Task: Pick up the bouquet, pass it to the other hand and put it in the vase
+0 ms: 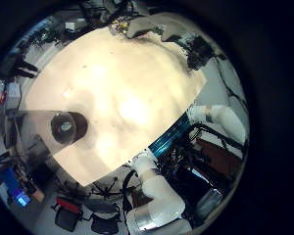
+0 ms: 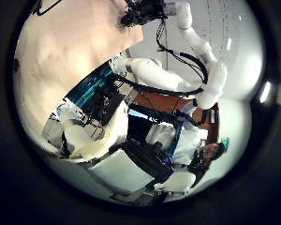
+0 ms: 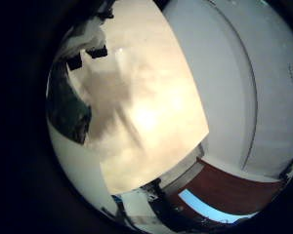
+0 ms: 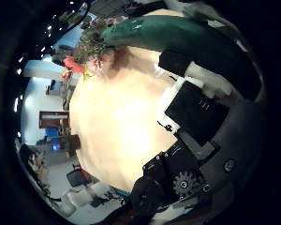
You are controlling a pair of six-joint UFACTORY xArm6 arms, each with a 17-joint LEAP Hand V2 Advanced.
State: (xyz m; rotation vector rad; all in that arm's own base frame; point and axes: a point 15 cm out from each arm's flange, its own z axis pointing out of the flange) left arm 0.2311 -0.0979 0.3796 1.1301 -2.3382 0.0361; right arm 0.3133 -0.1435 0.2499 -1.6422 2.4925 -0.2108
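The bouquet (image 4: 131, 37) fills the rim of the right thumb side palm view, close to the palm, its wrapped stem (image 4: 178, 36) leading to the flower heads (image 4: 92, 52) over the table's edge. My right hand (image 4: 201, 108) has its fingers curled beside the stem. From the left little finger side palm view, the vase (image 1: 69, 125) stands upright on the table well below my left hand. The right hand (image 1: 137, 24) sits at the table's far edge with the bouquet. None of my left hand shows.
The pale table top (image 1: 127, 88) spreads wide between vase and right hand. A white arm (image 2: 169, 75) rises beside the table. Chairs and room clutter (image 1: 83, 211) stand beyond the table's edge.
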